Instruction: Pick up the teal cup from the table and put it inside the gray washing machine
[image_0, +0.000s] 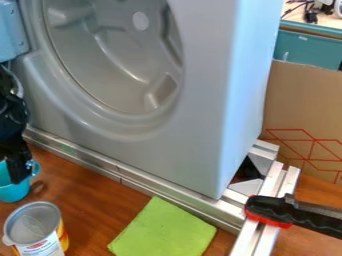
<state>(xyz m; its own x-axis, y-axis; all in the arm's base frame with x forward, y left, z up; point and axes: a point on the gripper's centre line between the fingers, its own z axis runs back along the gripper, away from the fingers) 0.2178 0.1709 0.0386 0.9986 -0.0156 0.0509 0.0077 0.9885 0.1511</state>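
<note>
The black gripper (20, 174) is seen at the rim of the teal cup (12, 192), on the wooden bench (87, 186) before the left end of the metal frame's (167, 196) front edge; whether it is clenched or released cannot be told. If pressed off-centre, the cup could be tipped. By a sideways swing, the open can (39, 225) nearby could be knocked over, or the frame struck. The green cloth (163, 230), near the frame's right corner, is less exposed.

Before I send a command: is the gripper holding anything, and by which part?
It cannot be told: the gripper is at the blue cup's rim, but whether it grips there is unclear.
</note>
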